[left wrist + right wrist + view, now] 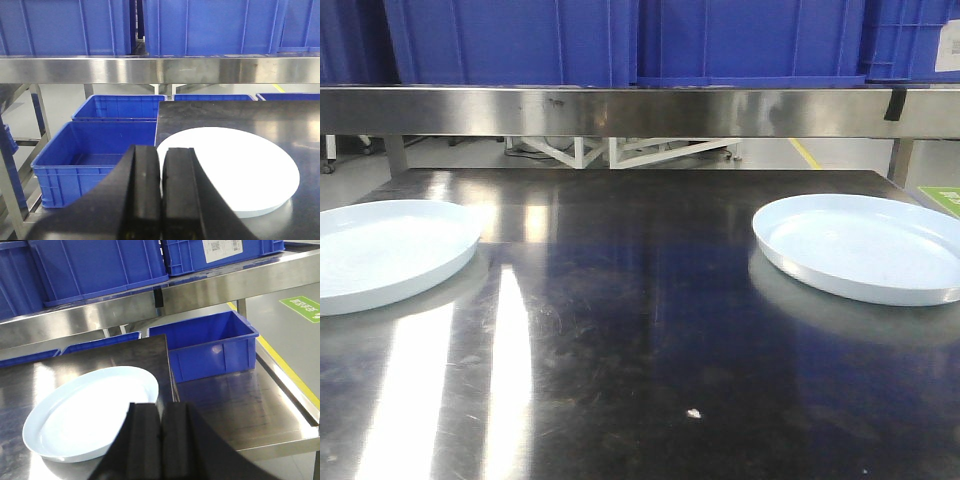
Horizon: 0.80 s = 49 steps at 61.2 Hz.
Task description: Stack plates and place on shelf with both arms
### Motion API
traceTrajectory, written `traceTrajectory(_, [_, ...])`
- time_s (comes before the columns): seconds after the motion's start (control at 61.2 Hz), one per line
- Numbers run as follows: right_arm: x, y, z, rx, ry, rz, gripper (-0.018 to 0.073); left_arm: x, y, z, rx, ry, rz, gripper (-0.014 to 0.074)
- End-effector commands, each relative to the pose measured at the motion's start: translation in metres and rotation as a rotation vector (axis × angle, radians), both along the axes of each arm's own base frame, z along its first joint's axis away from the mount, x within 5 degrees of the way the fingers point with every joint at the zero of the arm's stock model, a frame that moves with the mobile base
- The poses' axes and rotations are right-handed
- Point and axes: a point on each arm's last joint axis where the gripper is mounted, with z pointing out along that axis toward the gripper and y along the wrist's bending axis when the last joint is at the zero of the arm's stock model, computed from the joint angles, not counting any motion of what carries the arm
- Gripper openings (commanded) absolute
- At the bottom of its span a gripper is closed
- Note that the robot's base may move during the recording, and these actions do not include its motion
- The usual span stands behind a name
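Observation:
Two pale bluish-white plates lie flat on the steel table, far apart. The left plate (380, 250) sits at the table's left edge and shows again in the left wrist view (235, 167). The right plate (865, 245) sits at the right edge and shows again in the right wrist view (90, 412). My left gripper (161, 155) is shut and empty, hovering just short of the left plate's near-left rim. My right gripper (160, 412) is shut and empty, just short of the right plate's near-right rim. Neither arm appears in the front view. The shelf (640, 110) runs above the table's far side.
Blue plastic crates (620, 40) fill the top of the shelf. Open blue bins (95, 150) stand on a lower steel surface left of the table, and another bin (210, 345) rests on a lower steel surface to the right. A small white speck (693, 412) lies on the tabletop (640, 330).

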Motion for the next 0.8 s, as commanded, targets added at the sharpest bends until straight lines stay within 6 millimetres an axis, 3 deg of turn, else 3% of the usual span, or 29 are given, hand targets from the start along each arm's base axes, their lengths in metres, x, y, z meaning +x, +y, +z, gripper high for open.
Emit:
traceTrajectory(0.0, [-0.003, 0.000, 0.015, -0.018, -0.123, -0.007, 0.0055, 0.000, 0.000, 0.001, -0.004, -0.073, 0.001, 0.0097])
traceTrajectory(0.327, [-0.003, 0.000, 0.015, -0.018, -0.123, -0.007, 0.0055, 0.000, 0.000, 0.001, -0.001, -0.073, 0.001, 0.0097])
traceTrajectory(0.392, [-0.003, 0.000, 0.015, -0.018, -0.123, -0.007, 0.0055, -0.001, 0.000, 0.010, 0.018, -0.086, 0.002, 0.0097])
traceTrajectory(0.539, [-0.003, 0.000, 0.015, -0.018, -0.123, -0.007, 0.0055, -0.001, 0.000, 0.060, 0.006, -0.051, 0.000, 0.0097])
traceTrajectory(0.686, [-0.003, 0.000, 0.015, -0.018, -0.123, -0.007, 0.0055, 0.010, 0.000, 0.139, 0.019, 0.060, 0.000, 0.0097])
traceTrajectory(0.784, [-0.003, 0.000, 0.015, -0.018, -0.123, -0.007, 0.0055, 0.028, 0.000, 0.186, 0.038, 0.170, 0.007, 0.0097])
